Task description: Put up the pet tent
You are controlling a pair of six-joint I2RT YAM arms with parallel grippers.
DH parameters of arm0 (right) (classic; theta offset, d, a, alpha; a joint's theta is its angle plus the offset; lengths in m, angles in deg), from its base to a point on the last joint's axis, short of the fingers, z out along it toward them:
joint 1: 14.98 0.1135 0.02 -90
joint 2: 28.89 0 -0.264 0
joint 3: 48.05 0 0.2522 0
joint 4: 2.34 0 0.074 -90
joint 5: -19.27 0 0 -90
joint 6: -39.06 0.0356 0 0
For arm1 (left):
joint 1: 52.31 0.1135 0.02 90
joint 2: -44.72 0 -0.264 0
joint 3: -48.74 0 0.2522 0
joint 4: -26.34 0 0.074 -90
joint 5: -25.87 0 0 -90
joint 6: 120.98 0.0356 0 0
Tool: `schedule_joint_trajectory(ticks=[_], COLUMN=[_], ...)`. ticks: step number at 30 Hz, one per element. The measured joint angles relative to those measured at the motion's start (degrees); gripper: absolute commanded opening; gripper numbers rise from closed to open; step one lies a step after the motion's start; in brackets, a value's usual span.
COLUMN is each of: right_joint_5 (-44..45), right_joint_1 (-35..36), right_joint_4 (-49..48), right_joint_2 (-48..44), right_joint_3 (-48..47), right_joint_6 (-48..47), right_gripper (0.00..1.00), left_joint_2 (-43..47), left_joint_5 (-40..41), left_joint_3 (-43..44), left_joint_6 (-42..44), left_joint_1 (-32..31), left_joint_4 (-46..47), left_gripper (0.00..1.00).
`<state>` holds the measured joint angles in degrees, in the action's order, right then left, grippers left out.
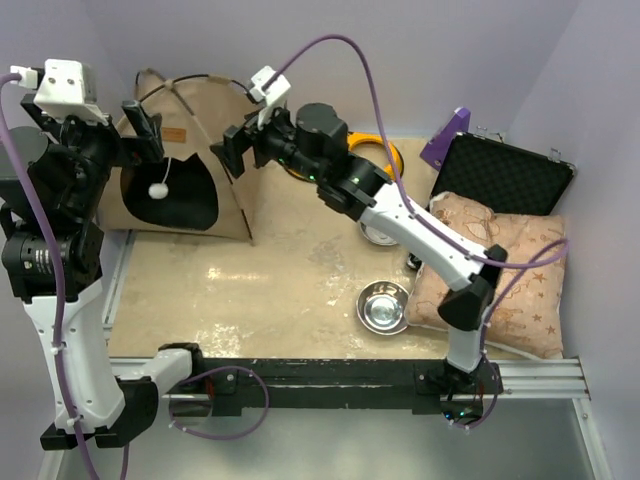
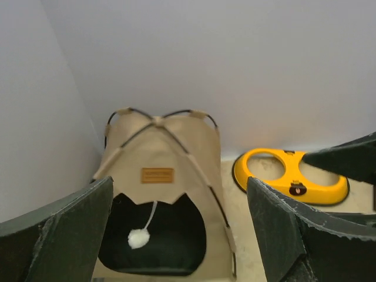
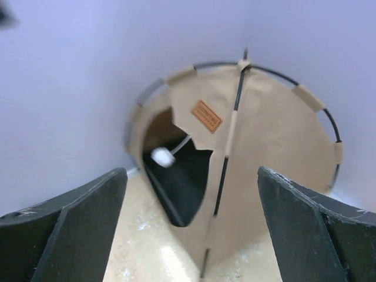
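Left jaws: wide apart, fingers (image 2: 64, 229) empty, facing the pet tent (image 2: 126, 158), not touching.
Right jaws: wide apart, fingers (image 3: 311, 223) empty, near the tent's right edge.
Tent: upright in your far-left corner, against the wall.
Open room: you have bare tabletop (image 1: 280, 280) between tent front and steel bowl (image 1: 383, 307).

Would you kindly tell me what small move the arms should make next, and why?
Probably back both arms away from the pet tent. It stands upright with its poles arched and its door open to the front. The left gripper and right gripper both have open jaws, holding nothing, close beside it.
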<state>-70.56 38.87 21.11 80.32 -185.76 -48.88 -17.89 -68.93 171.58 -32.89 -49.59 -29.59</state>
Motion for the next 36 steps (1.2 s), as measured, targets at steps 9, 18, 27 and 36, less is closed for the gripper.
schedule_joint_trajectory(ticks=[9,18,27,36], right_joint_5=[-8.59,-11.80,-4.42,4.63], right_joint_1=[-1.86,-4.35,-2.80,-8.11], right_joint_4=[-4.59,-4.15,-11.23,-16.17], right_joint_2=[-12.39,-2.05,18.34,20.63], right_joint_3=[19.43,28.68,15.80,13.22], right_joint_6=[-5.60,-8.92,-6.80,-6.32], right_gripper=[0.99,0.96,0.96,0.97], left_joint_2=[-3.13,-4.83,-1.03,1.09], left_joint_5=[-10.86,-16.20,-18.45,-16.44], left_joint_3=[-0.72,-12.48,-16.50,-16.87], left_joint_6=[1.22,0.39,-0.55,-3.52], left_joint_1=[0.00,0.00,2.01,4.04], left_joint_4=[-8.79,-17.33,-20.06,-18.69], left_gripper=[1.00,1.00,1.00,1.00])
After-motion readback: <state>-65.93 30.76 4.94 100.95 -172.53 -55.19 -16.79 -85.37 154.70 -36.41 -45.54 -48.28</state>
